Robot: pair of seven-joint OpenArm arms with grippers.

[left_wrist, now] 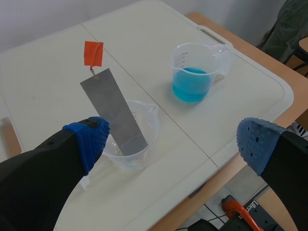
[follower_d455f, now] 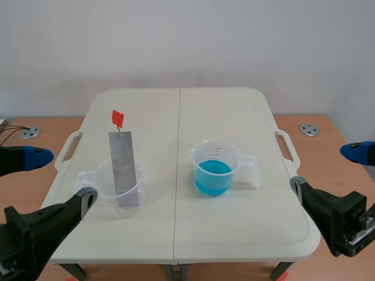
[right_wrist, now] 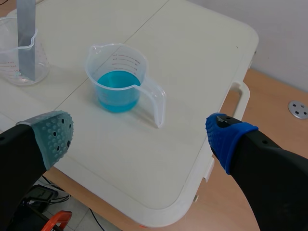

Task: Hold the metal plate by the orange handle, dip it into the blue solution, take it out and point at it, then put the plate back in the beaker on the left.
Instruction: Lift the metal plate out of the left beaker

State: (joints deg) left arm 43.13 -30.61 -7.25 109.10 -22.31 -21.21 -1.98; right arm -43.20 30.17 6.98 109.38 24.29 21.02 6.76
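The metal plate (follower_d455f: 124,167) stands in the clear beaker (follower_d455f: 120,193) on the left half of the white tabletop (follower_d455f: 234,111). It leans on the rim rather than standing straight, and its lower end seems to rest on the beaker's floor, though the clear wall makes that hard to confirm. The orange handle (follower_d455f: 118,119) sticks up free from the plate's upper end on a short wire, with nothing touching it. Well apart, across the tabletop's middle seam, sits the second beaker (follower_d455f: 218,153), partly filled with the blue solution (follower_d455f: 212,175), its grip turned toward the right arm's side. The left tool (left_wrist: 173,142) hangs well above the tabletop at the near edge with its fingers spread wide and holds nothing; the clear beaker lies ahead of it, close by one blue pad (left_wrist: 89,139). The right tool (right_wrist: 139,137) is likewise spread wide and holds nothing, with the second beaker ahead of it between the lines of its fingers.
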